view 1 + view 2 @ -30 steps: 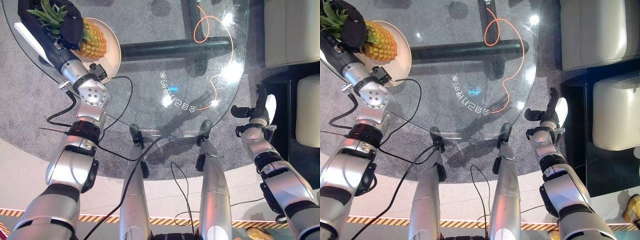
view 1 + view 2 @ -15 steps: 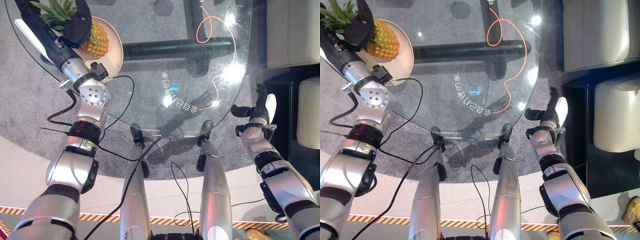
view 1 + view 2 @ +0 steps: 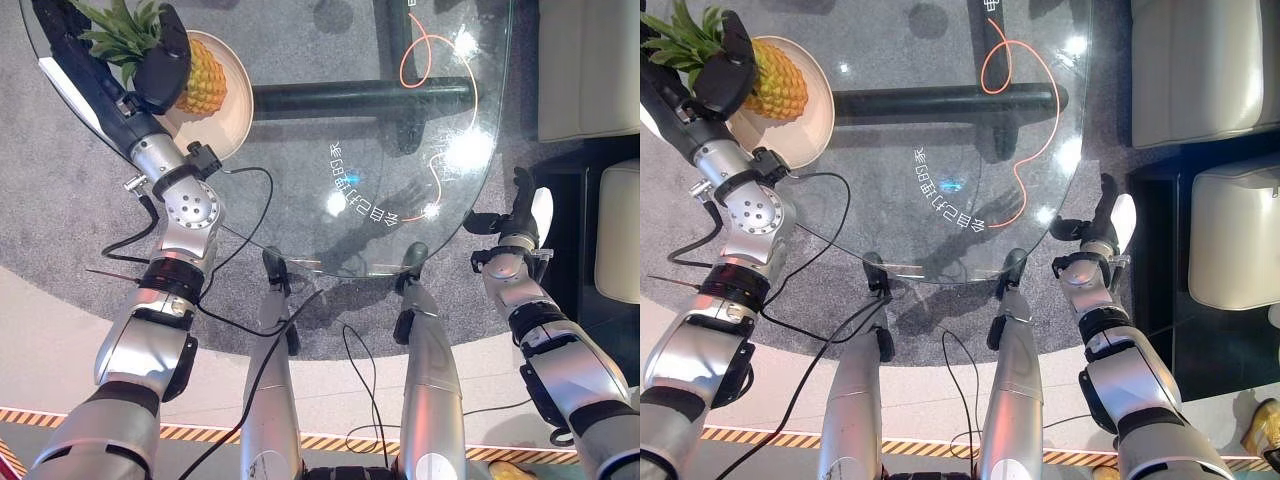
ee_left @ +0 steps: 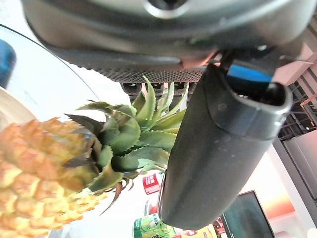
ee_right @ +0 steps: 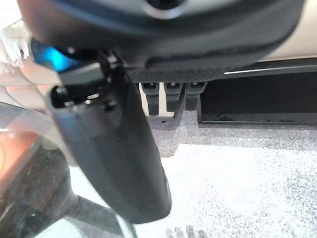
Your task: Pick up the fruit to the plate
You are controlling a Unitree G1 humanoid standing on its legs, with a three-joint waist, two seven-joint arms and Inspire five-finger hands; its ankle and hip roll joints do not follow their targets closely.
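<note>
A pineapple [image 3: 205, 80] lies on its side on a beige plate [image 3: 228, 125] at the far left of the round glass table [image 3: 330, 150]. My left hand [image 3: 165, 55] is over its green crown [image 4: 133, 139]. The thumb [image 4: 213, 148] stands straight on one side of the leaves and the fingers run along the other, spread apart, so the hand is open. My right hand [image 3: 522, 215] hangs beside the table's right edge with relaxed fingers and holds nothing.
An orange line printed on the glass loops at the table's far right. A dark bar of the table's base [image 3: 360, 98] shows through the glass. Beige seats [image 3: 590, 60] stand to the right on the grey carpet.
The camera has shifted slightly. My left hand's thumb and fingers have spread wider around the crown, leaving the pineapple resting on the plate. The right arm has not moved.
</note>
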